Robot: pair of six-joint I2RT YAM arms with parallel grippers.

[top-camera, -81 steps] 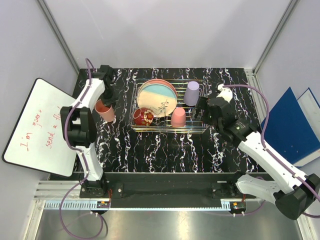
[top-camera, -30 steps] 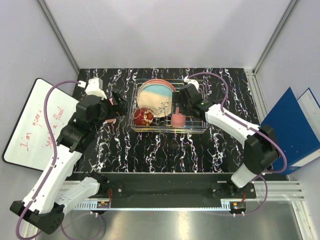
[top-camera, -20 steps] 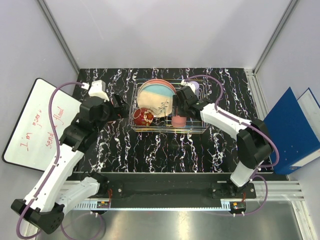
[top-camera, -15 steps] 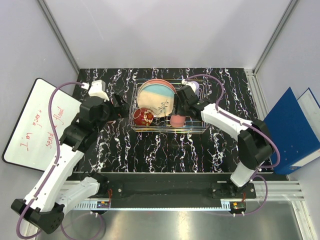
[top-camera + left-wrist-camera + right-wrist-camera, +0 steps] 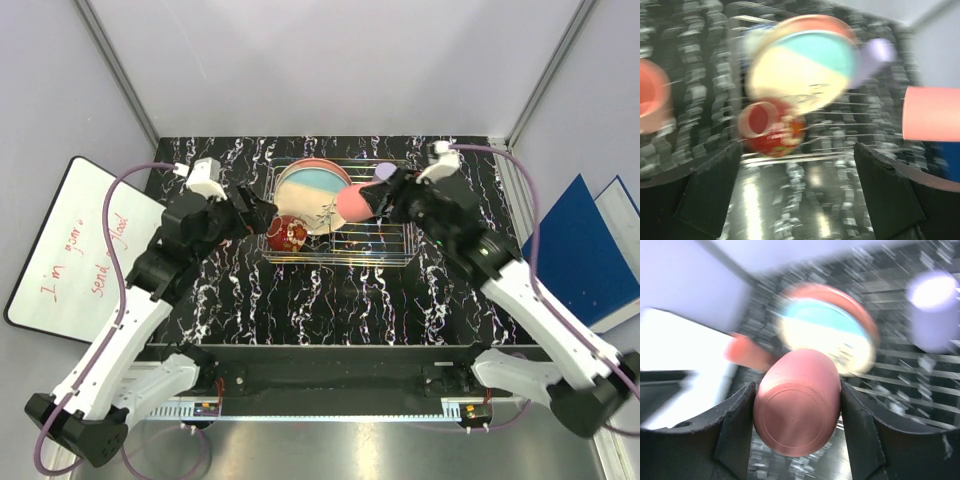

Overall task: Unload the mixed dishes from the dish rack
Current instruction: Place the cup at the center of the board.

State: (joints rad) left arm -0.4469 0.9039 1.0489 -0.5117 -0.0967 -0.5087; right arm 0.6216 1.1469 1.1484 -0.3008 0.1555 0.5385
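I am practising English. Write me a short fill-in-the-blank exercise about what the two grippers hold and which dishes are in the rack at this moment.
1. The right gripper is shut on a ____ cup, held above the dish rack.
2. The left gripper has its jaws ____ and holds nothing.
3. The only cup inside the rack is ____.
4. The small bowl near the left gripper is ____.
Missing words: pink; open; lavender; red.

The top view looks down from behind the arms, the dish rack (image 5: 388,242) at upper centre. Both blurred wrist views face it low and near, the right tight on a pink cup (image 5: 797,400). All share the cream/blue plate (image 5: 312,200).
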